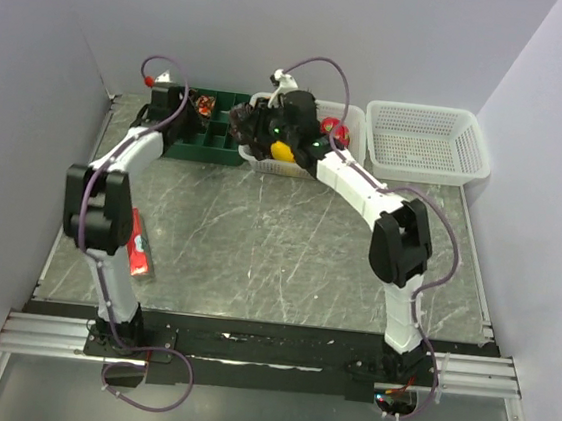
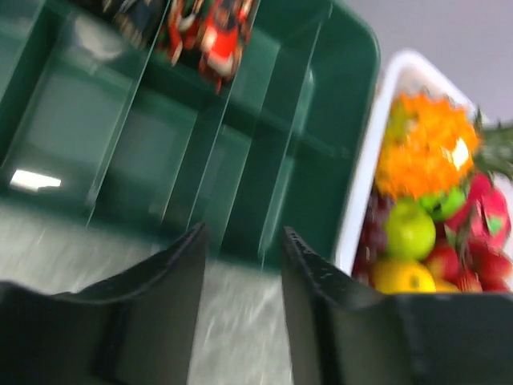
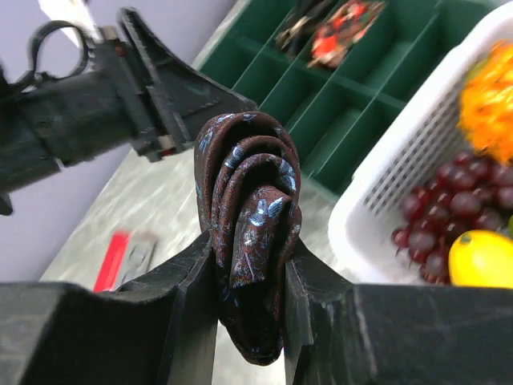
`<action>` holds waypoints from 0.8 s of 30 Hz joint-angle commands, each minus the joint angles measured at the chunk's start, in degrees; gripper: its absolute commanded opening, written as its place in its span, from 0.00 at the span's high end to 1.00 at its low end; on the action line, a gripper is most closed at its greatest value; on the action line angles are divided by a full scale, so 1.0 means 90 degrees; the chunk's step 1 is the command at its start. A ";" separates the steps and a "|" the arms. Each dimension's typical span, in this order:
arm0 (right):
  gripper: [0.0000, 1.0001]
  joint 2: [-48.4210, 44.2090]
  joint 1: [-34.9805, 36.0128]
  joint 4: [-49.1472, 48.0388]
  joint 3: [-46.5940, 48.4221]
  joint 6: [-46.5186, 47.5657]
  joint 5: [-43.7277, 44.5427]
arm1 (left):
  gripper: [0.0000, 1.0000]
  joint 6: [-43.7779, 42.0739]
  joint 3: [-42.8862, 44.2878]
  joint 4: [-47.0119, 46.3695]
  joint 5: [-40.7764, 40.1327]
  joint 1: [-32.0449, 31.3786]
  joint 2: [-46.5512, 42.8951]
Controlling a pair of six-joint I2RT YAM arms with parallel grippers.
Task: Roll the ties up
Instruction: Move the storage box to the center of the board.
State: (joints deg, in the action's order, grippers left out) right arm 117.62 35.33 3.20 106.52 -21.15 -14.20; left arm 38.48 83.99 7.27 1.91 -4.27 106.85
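Though clamped by right claw (image 3: 247, 269), tie (image 3: 248, 192) coiled, dark brown, blue-flecked.

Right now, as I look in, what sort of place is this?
Probably a robotics lab test cell: two white-and-black robot arms bolted to a rail at a dark marbled table, closed in by plain pale walls, with props: a green compartmented plastic tray and white plastic mesh baskets.

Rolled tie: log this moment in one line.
right gripper shut on rolled tie | left gripper open, empty | by green tray
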 commanded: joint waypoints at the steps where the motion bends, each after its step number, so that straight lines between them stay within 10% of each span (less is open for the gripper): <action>1: 1.00 0.0436 0.0254 -0.0814 0.0838 -0.0053 0.1069 | 0.60 -0.0154 0.1552 0.0178 0.0139 0.0133 0.0987; 7: 1.00 0.1422 0.0380 -0.0834 0.2224 -0.0092 0.1157 | 0.99 -0.0379 0.3263 0.1037 -0.0037 0.0299 0.2531; 24: 1.00 0.2204 0.0928 -0.1108 0.2714 0.0309 0.2622 | 0.99 -0.0242 0.0718 0.0033 0.0168 0.0436 0.1576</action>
State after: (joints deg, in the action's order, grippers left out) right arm 136.03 42.76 -3.79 127.92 -19.03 5.28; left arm 35.66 94.08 8.67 3.20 -0.21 125.71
